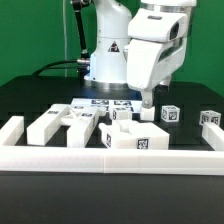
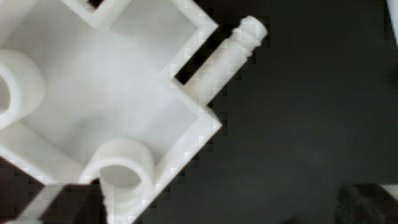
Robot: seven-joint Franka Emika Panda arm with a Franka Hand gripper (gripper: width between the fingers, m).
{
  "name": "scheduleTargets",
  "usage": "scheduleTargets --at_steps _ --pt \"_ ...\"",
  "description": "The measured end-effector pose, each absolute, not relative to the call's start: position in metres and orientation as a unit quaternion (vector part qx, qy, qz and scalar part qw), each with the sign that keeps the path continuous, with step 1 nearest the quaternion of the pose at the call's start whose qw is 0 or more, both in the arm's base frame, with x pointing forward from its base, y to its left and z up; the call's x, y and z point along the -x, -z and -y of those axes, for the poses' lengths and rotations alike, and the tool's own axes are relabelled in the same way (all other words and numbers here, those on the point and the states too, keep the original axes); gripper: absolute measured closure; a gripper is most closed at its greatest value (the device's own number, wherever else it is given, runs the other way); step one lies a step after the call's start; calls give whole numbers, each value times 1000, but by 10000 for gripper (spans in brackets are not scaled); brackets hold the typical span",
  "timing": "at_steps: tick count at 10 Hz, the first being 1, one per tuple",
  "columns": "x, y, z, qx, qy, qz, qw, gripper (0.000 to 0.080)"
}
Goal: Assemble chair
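Pieces of the chair (image 1: 134, 137) lay loose on the black table (image 1: 25, 100), just behind the white rail (image 1: 110, 160). The gripper (image 1: 147, 101) hung low over them with its jaws wide and, as far as we could see, nothing between them. Under the wrist we saw the flat slab (image 2: 98, 90) with a peg (image 2: 233, 52) close beside it. We judged that a good grasp needed the jaws squared to one slab edge, clear of the peg, before closing.
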State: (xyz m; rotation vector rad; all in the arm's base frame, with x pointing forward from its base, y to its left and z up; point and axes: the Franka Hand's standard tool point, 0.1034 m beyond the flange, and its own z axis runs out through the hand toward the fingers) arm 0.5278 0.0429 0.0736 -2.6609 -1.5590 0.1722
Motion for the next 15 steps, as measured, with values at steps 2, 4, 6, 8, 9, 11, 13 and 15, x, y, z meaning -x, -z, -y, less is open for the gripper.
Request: scheduleTargets --at_steps 2,4,6,8,9,11,13,15 --pt "-528 -74 -43 861 -56 505 27 150" --pt "-528 -73 -43 861 -56 505 27 150" --pt "-527 -73 -43 863 -57 501 27 150" --pt "-526 -71 -38 883 -59 466 24 150" --pt "-526 -69 -35 905 -59 422 21 150" --pt "-528 -70 -32 934 -57 352 17 150" --pt "-530 -70 -34 956 -56 287 16 150" --pt "-529 -70 -35 972 -58 227 13 150"
